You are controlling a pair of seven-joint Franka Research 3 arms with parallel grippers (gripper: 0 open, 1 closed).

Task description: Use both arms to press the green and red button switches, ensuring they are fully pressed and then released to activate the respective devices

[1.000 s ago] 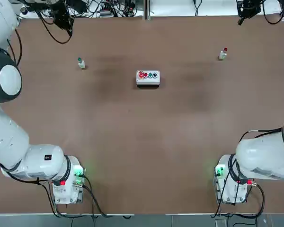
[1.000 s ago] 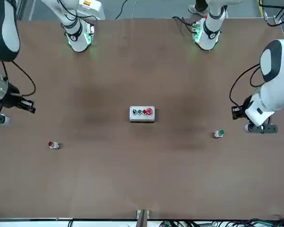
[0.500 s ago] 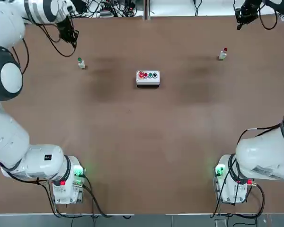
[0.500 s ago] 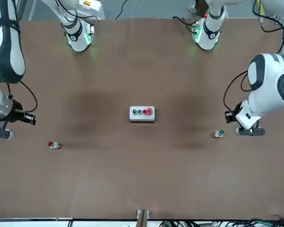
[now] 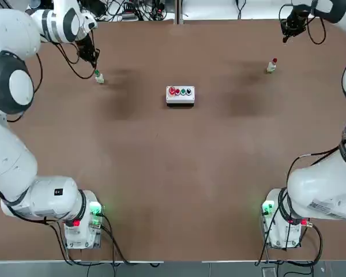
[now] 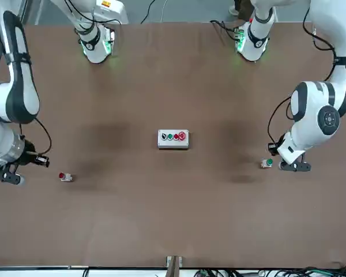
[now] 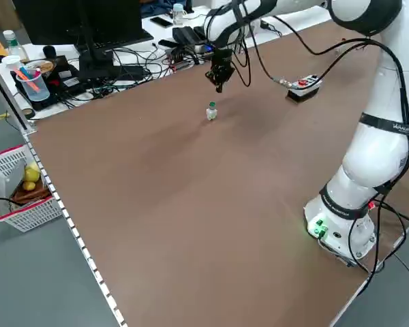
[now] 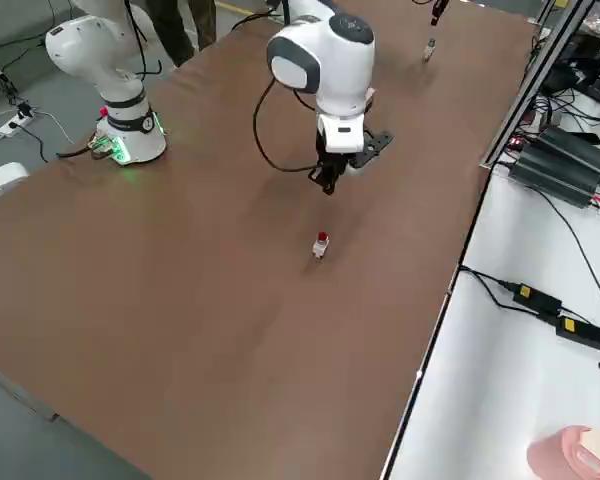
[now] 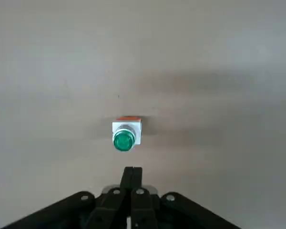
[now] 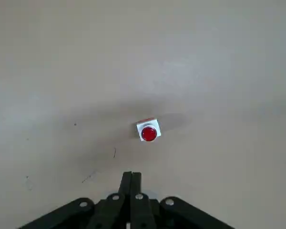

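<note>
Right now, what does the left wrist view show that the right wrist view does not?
Only the left wrist view shows the green button switch, ahead of the shut left claw and not touched. Only the right wrist view shows the red button switch, a little farther ahead of the shut right claw. Both show bare brown table and no other object.

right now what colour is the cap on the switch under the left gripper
Green, on the green button switch with a whitish body; the left wrist view shows it best.
</note>
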